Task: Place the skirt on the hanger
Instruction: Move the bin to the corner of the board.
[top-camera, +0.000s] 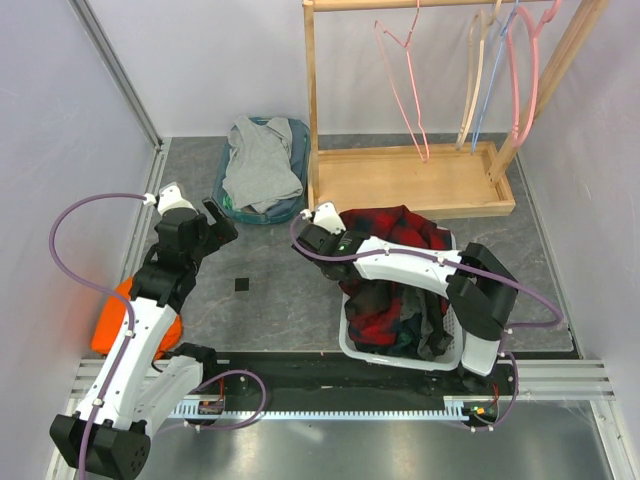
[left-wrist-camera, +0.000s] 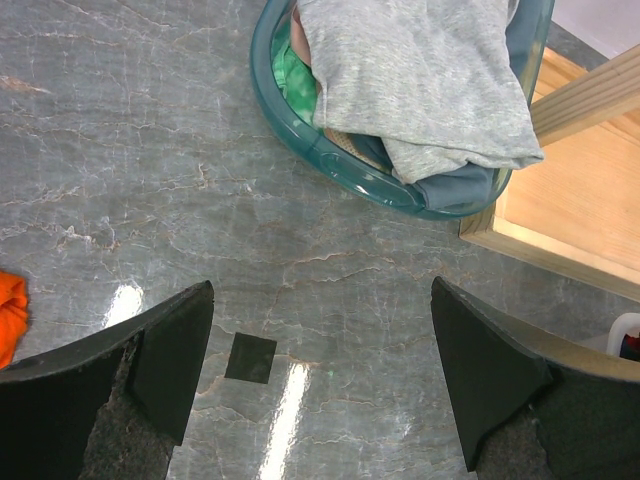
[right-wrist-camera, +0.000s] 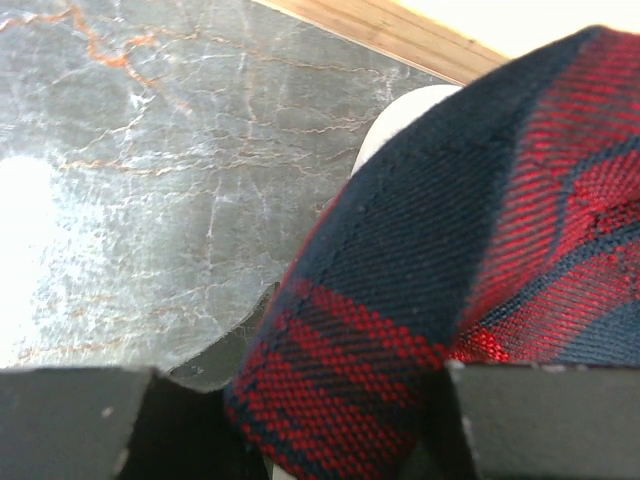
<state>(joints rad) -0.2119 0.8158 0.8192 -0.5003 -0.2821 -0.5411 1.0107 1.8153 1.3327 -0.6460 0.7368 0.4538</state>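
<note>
At basket (top-camera: 395, 362) rim, right arm (top-camera: 400, 262) folded, jaws narrow astride skirt (right-wrist-camera: 450, 250), grip unclear; left jaws wide.

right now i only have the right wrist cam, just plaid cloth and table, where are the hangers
observer: on the wooden rack at the far side of the table, beyond the white basket. a pink hanger hangs leftmost on its rail
operator: is the skirt out of the basket
observer: no, the plaid skirt is heaped in that basket on top of other clothes
operator: and the left arm
observer: the left gripper is open above the table, beside a teal basin holding a gray garment
</note>
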